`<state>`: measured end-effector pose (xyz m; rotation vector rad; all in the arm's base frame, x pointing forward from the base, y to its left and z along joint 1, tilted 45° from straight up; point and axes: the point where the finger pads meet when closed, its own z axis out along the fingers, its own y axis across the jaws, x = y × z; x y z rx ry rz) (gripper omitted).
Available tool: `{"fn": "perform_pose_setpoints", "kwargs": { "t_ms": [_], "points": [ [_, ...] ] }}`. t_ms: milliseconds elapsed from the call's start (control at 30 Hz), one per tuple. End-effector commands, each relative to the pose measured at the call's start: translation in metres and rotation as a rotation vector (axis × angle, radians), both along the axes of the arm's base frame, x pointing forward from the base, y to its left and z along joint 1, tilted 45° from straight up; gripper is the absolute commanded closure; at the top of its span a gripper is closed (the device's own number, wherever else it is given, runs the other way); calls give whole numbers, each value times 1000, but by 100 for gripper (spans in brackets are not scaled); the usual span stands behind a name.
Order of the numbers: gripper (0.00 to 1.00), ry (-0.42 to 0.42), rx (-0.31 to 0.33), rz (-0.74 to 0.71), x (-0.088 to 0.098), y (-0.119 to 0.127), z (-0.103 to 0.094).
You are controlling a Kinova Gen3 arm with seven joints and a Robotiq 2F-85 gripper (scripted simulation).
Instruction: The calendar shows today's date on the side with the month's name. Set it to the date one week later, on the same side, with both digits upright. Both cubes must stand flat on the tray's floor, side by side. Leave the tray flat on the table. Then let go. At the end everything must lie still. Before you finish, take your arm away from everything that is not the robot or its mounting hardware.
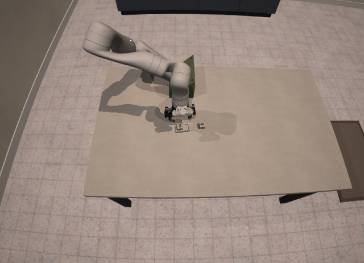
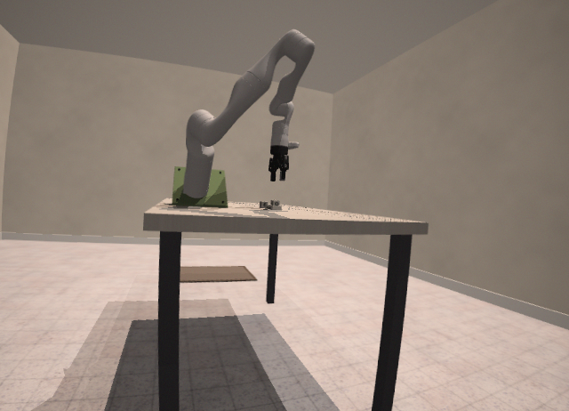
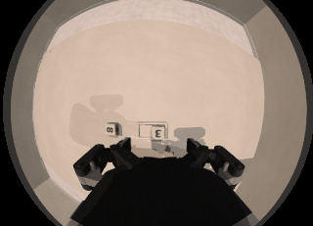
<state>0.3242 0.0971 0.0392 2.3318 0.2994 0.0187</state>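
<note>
Showing "3" on the tray's cube, "8" on the cube outside.

A small pale rectangular tray with a raised rim is laid flat on the tabletop. One end is occupied by a pale cube marked with a dark 3 on top; the other compartment end is left unfilled. Beside the tray, apart from it, a pale cube topped by a dark 8 is set on the tabletop.

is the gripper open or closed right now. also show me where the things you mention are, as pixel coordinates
Open: in the wrist view the gripper's (image 1: 180, 119) (image 2: 277, 181) (image 3: 158, 143) fingers stand wide apart with nothing between them.
</note>
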Motion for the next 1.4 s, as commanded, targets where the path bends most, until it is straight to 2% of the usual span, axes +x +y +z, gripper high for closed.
{"fn": "perform_pose_setpoints", "kwargs": {
  "t_ms": [0,467,733,967,1033,1367],
  "points": [
    [0,5,1,4,-1,3,2],
    [0,-6,2,-6,0,1,0],
    [0,-40,13,-50,-2,5,-6],
    [0,-120,23,-144,-6,11,-14],
    [0,-120,23,-144,-6,11,-14],
    [0,-326,46,-371,-15,24,-34]
  ]
}}
